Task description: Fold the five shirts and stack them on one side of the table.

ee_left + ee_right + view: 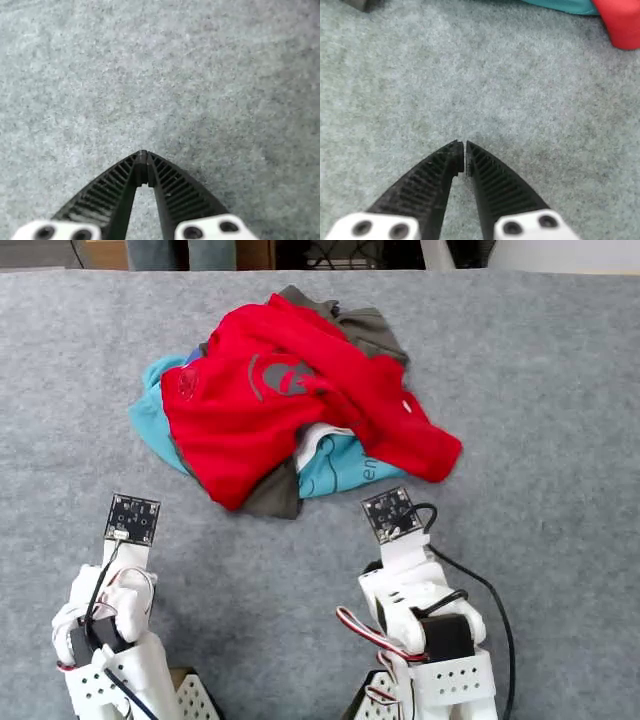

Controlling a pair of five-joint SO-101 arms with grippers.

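- The left hand (143, 155) was pressed together at the tips and pinched nothing; it pointed down at the bare grey surface (210, 75) at the near left, well apart from the clothes, which read as a parked pose rather than a reach
- The right hand (464, 146) was also closed on nothing, its tips all but touching, over bare surface near the closer edge of the clothes
- Just past the right hand lay a sleeve end of the red shirt (620, 22) and an edge of the teal shirt (565, 4), both flat on the surface and touched by neither hand
- From above, the shirts lay in one crumpled heap toward the far middle of the surface
- The red shirt (270, 410) was draped on top, so it hid much of the others
- The teal shirt (345, 468) stuck out beneath it on both sides
- A dark grey shirt (272, 498) poked out at the near edge, and another grey shirt (365, 328) showed at the far side
- A strip of white showed between red and teal; whether it was a shirt of its own could not be told
- Nothing looked folded or stacked, and the red shirt, lying uppermost, seemed the natural first pick
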